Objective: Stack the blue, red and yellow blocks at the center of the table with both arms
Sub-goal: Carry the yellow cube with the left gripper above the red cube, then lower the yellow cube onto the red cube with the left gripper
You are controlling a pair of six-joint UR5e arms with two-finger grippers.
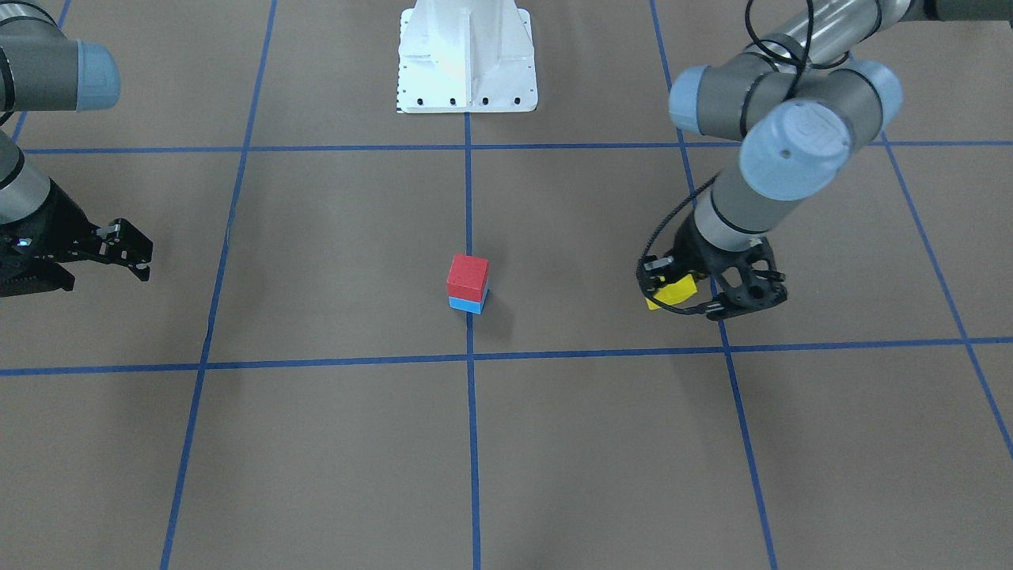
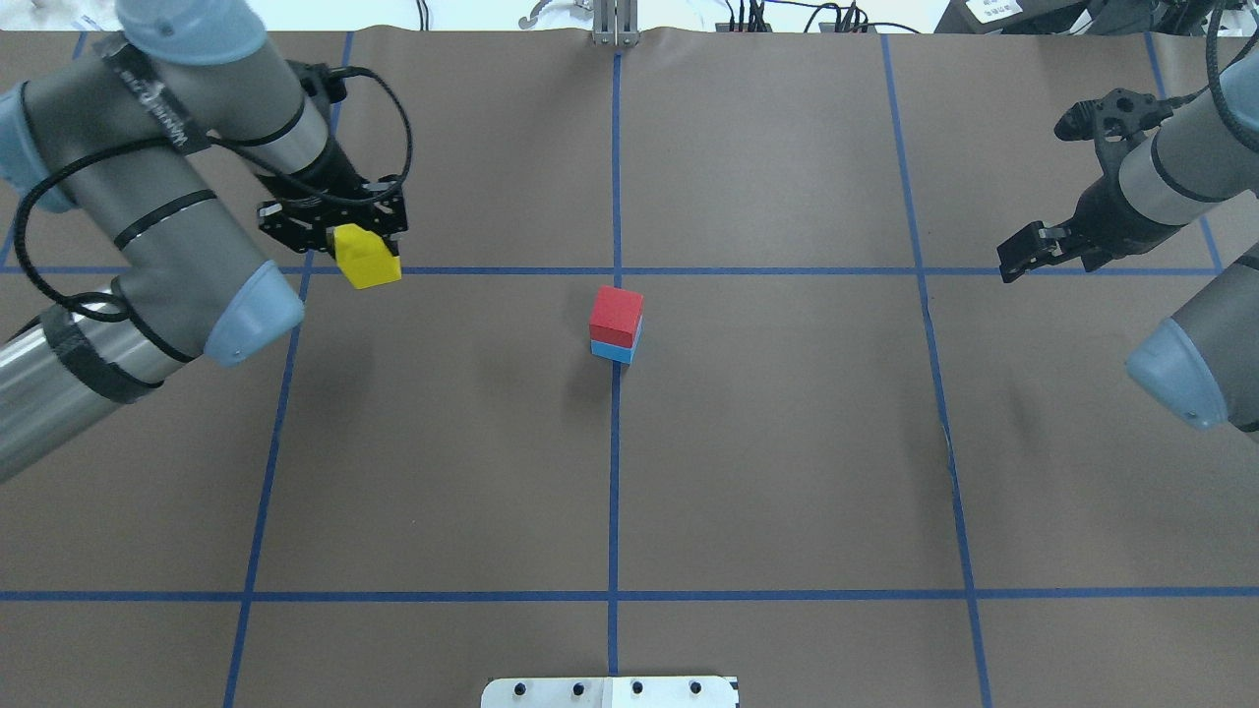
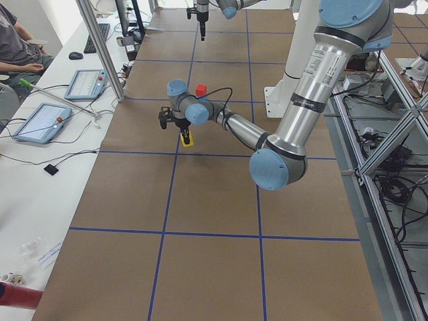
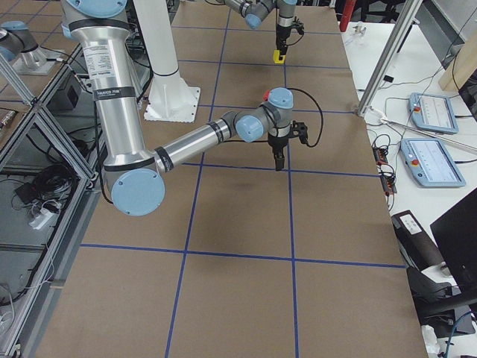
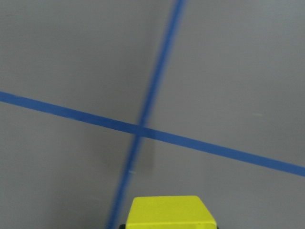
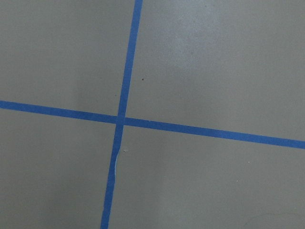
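Observation:
A red block (image 2: pixel 616 315) sits on a blue block (image 2: pixel 612 350) at the table's centre, on the middle blue tape line; the stack also shows in the front view (image 1: pixel 467 275). My left gripper (image 2: pixel 339 231) is shut on a yellow block (image 2: pixel 366 258) and holds it above the table, well to the left of the stack. The yellow block also shows in the front view (image 1: pixel 673 291) and at the bottom of the left wrist view (image 5: pixel 171 212). My right gripper (image 2: pixel 1033 251) looks open and empty, far to the right of the stack, and shows in the front view (image 1: pixel 119 249).
Brown table (image 2: pixel 787 472) with a grid of blue tape lines. The robot's white base plate (image 1: pixel 467 55) stands at the robot's edge. Operators' tablets and cables (image 3: pixel 40 120) lie beyond the far edge. The right wrist view shows only a tape crossing (image 6: pixel 119 119).

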